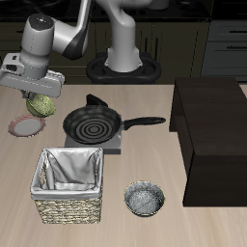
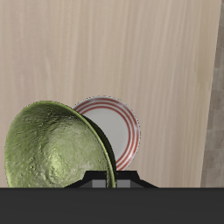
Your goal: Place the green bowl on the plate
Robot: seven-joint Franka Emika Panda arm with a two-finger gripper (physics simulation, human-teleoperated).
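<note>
green bowl over the plate

olive-green bowl (image 2: 59, 147) hangs tilted in the gripper (image 1: 41, 94), clamped at its rim (fingers mostly hidden), seemingly just above the plate (image 2: 122, 129), beside the black frying pan (image 1: 94, 124) on the wooden table (image 2: 105, 44).

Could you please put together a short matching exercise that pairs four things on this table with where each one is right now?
Things:
1. green bowl
2. plate
3. frying pan
4. grey bowl

Places:
A. on the small stove near the table's middle
B. flat on the table beside the gripper, nothing on it
C. held tilted in the gripper, off the table
D. on the table near its front edge, beside the wicker basket

Pairs: 1-C, 2-B, 3-A, 4-D
</note>
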